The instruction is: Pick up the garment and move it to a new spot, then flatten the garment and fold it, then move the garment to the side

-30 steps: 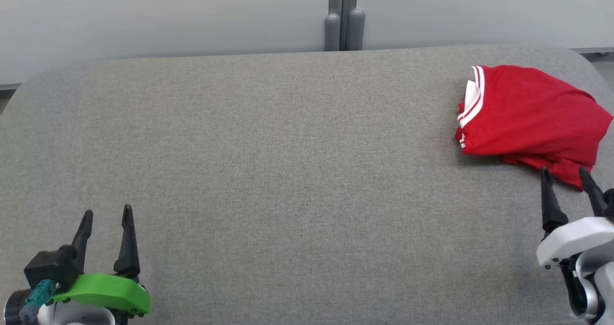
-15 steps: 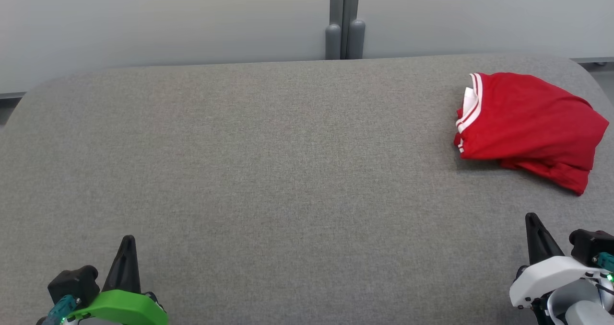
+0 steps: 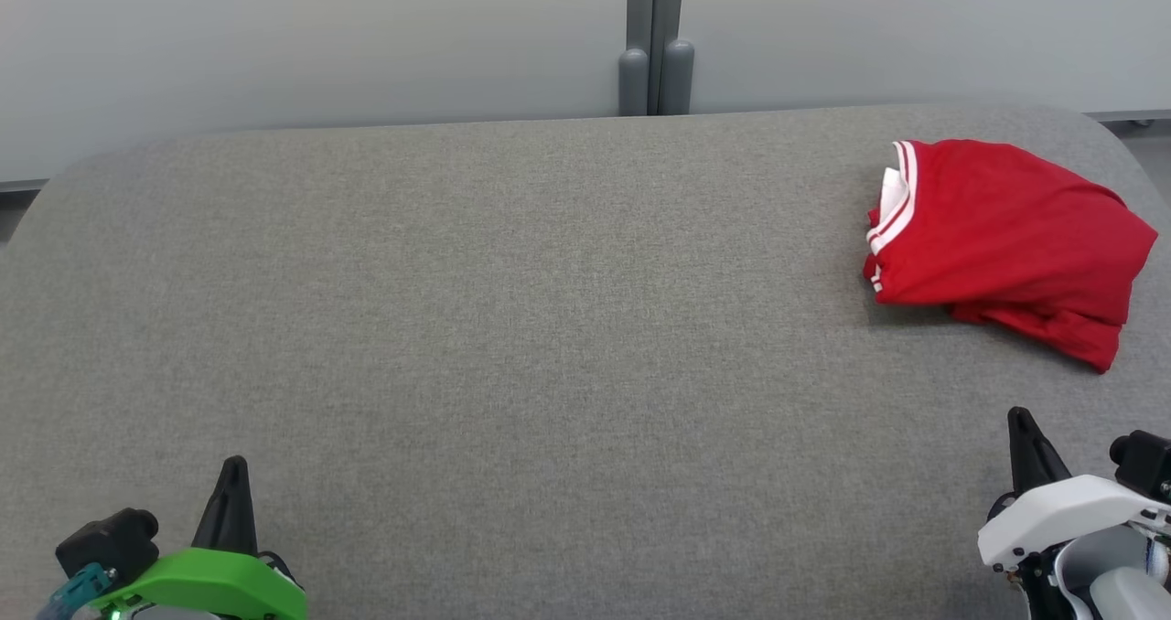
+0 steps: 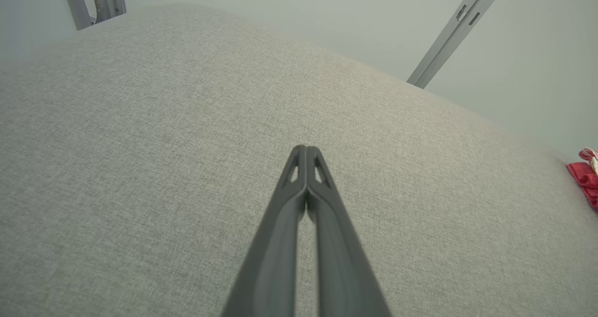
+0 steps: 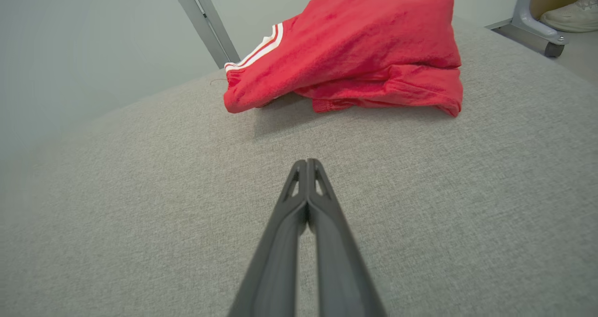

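Garment first: nearest, the left gripper and right gripper sit closed and empty over the surface; farther off, it lies folded at the far right edge, probably finished, so withdraw without brushing it.

The left claw sits at the lower left of the head view, its two dark fingers pressed together into one point. The right claw, at the lower right, is closed the same way, empty, tips pointing up the view.
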You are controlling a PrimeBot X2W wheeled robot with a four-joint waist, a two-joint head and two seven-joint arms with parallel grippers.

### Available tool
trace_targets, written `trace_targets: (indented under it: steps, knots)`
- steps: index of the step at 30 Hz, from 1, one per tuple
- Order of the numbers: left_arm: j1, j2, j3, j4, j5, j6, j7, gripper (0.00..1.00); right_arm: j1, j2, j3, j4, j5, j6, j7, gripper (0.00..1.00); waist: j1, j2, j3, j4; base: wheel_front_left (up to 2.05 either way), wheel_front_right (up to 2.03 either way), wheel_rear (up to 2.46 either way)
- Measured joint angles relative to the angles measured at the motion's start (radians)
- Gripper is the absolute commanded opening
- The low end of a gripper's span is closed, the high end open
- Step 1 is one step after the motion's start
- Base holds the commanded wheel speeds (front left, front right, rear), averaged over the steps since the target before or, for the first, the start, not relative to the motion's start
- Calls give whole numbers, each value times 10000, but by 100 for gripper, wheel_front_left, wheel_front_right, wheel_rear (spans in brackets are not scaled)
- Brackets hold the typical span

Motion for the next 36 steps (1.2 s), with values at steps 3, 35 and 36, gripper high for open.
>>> trace_targets:
  steps: [3,35,36]
  knots:
    - [-10,-17,92,0,-368,-17,96,0,-70,61,-107,-6,307,86,111,0,0,0,-7,-5,0,0,0]
    - [-263,-353,779,23,-3630,-617,1218,0,-324,848,-1212,-130,3804,790,1233,0,0,1,-79,-59,0,0,0]
    - [-266,-368,794,23,-3728,-619,1227,0,-336,880,-1233,-134,3904,792,1266,0,0,0,-81,-61,0,0,0]
